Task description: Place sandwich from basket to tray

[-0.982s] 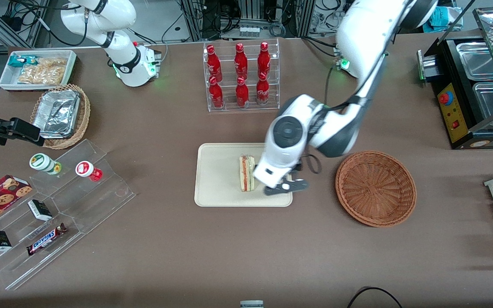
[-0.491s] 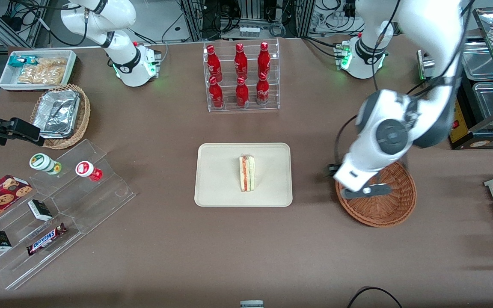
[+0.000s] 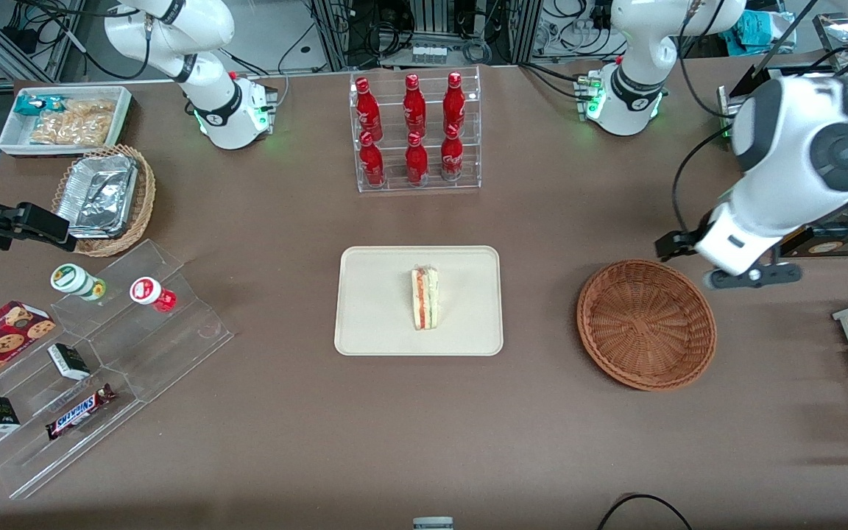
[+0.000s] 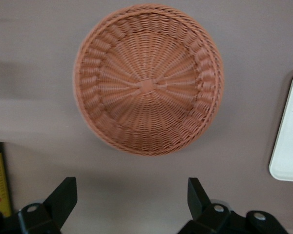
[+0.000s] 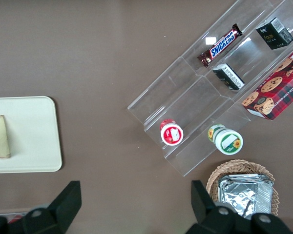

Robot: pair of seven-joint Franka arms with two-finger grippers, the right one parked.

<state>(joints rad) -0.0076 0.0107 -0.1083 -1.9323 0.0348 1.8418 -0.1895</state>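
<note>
Pincer [image 4: 132, 204] withdrawn open, sandwich [image 3: 425, 297] on tray [image 3: 376, 324]

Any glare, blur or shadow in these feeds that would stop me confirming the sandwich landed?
Front view: even light, sandwich sharp on the tray, soft shadows only. Left wrist view: basket slightly soft, weave readable, visibly empty; the open gripper is above the table near it. Right wrist view: glare on the acrylic stand.

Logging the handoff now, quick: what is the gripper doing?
Gripper: open, empty, above the table beside the basket; sandwich lies on the tray.
</note>
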